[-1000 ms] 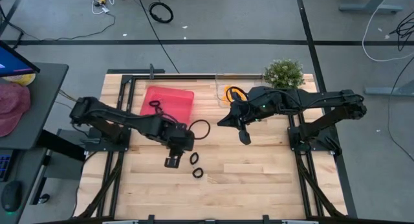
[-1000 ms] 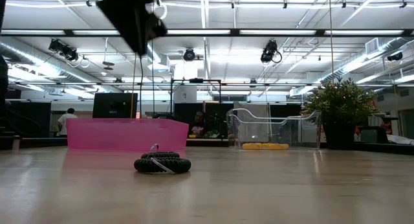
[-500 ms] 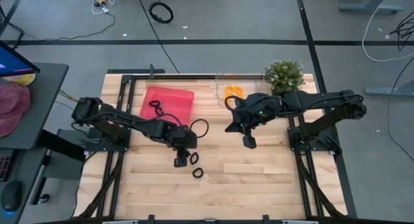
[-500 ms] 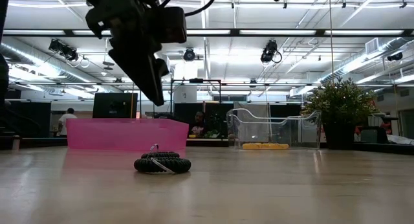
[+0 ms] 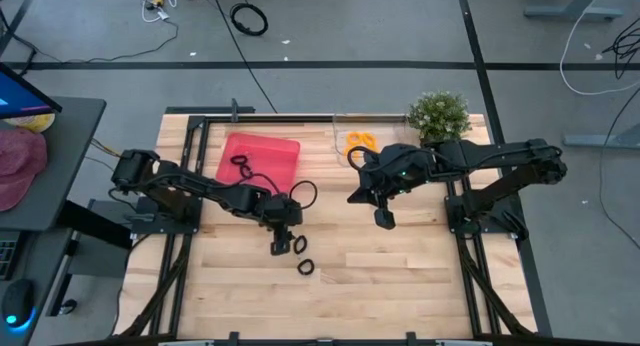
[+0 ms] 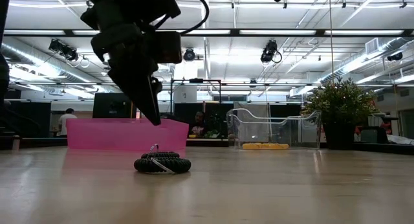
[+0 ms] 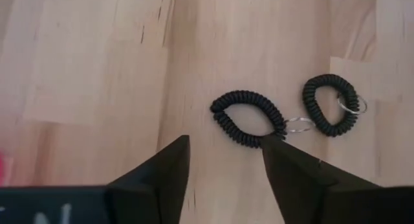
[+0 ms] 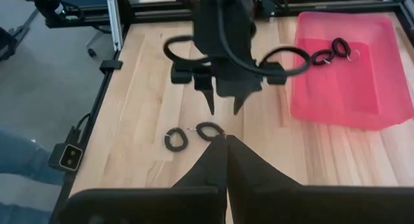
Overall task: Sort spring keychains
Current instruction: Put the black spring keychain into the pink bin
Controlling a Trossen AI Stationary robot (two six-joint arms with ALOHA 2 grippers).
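Two black spring keychains point(image 7: 248, 118) point(image 7: 330, 104) lie flat on the wooden table near its middle, and show in the high view too point(image 5: 300, 244) point(image 5: 305, 268). My left gripper point(image 7: 224, 143) hangs open just above the table, pointing steeply down. Its fingertips stand beside the nearer black spring keychain and touch nothing. More black ones point(image 5: 243, 167) lie in the pink tray point(image 5: 275, 151). Orange ones point(image 5: 358, 141) lie in the clear container point(image 6: 272, 130). My right gripper point(image 5: 383, 219) hangs shut and empty, high above the table's middle right.
A potted plant point(image 5: 438, 113) stands at the far right beside the clear container. The pink tray sits at the far left. Bare wood point(image 5: 400, 276) lies open toward the near edge. A loop of my left arm's cable point(image 5: 305, 193) hangs by the tray's corner.
My left gripper has come down from high above the table toward the two black spring keychains, shifting slightly toward the table's right edge. The keychains have not moved.
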